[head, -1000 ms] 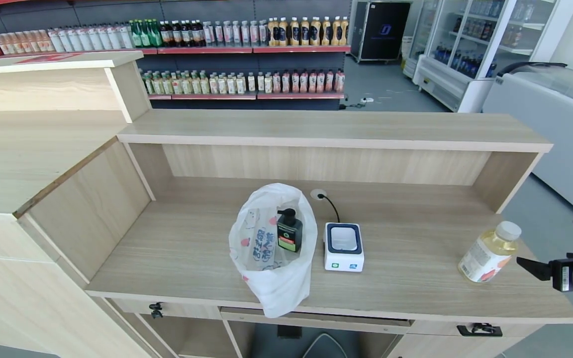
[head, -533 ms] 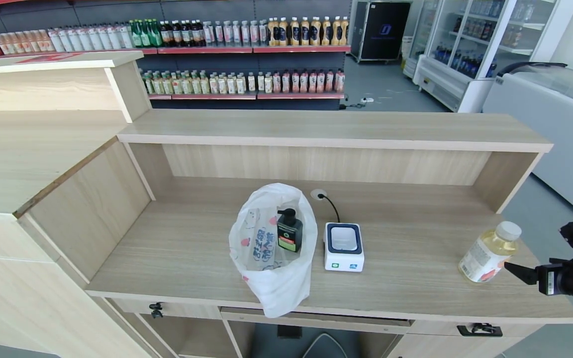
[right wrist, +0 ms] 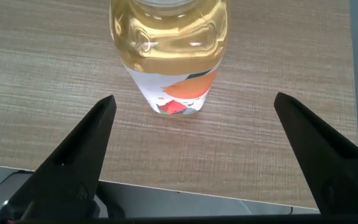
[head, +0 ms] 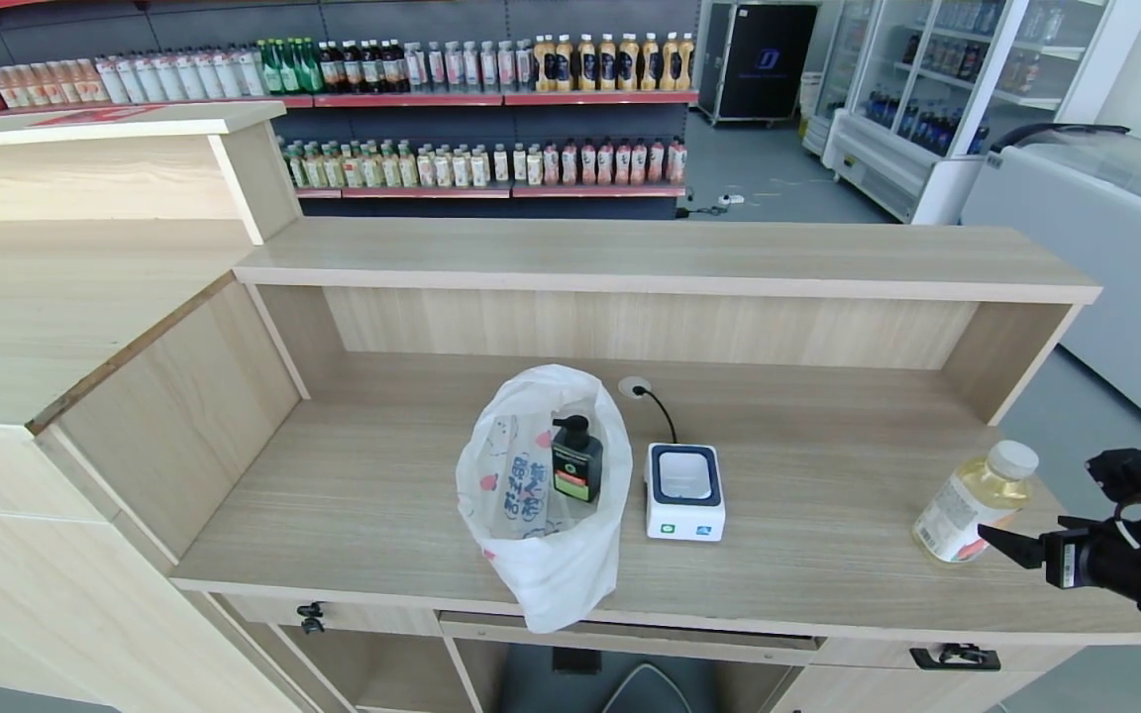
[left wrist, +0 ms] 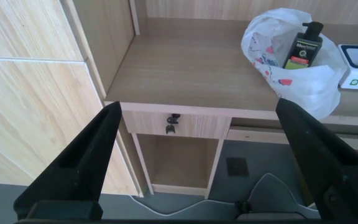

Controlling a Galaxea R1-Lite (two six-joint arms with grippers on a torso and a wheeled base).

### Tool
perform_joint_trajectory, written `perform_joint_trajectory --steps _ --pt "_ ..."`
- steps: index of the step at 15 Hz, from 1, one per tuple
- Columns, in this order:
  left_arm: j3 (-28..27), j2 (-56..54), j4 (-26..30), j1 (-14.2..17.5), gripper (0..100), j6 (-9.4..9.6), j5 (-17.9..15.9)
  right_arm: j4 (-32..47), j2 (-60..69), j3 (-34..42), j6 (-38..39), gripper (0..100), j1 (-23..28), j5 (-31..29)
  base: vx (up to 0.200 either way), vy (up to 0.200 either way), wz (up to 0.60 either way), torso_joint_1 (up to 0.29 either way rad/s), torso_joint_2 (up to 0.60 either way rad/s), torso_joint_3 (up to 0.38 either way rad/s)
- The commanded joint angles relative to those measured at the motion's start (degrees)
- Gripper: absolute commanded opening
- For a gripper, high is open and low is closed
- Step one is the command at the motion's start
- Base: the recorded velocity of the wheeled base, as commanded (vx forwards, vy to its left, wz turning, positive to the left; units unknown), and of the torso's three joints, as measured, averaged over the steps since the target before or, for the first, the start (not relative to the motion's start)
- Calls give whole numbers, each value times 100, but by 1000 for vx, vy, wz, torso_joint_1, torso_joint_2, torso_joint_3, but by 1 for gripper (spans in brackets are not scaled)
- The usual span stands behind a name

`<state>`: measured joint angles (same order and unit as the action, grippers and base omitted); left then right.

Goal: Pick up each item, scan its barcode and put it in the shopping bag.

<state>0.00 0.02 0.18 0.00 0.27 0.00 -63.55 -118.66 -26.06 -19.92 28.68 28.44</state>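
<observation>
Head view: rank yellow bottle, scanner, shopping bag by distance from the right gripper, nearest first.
1. Yellow bottle, right end of the counter, just ahead of the right gripper.
2. Scanner, mid-counter.
3. Shopping bag, left of the scanner.

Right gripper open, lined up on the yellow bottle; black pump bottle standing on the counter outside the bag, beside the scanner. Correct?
Not quite: the head view shows the black pump bottle standing inside the shopping bag, beside the scanner. The right gripper is open, lined up on the yellow bottle.
</observation>
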Motion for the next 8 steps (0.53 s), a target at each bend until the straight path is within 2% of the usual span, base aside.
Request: perform_joint_trajectory --steps 1,8 --pt "0 -2 -1 0 100 0 0 -105 -210 -127 50 100 -144 21 0 0 0 0 0 0" --pt "0 -2 -1 0 100 0 0 -421 -632 -443 58 100 -601 12 0 0 0 0 0 0"
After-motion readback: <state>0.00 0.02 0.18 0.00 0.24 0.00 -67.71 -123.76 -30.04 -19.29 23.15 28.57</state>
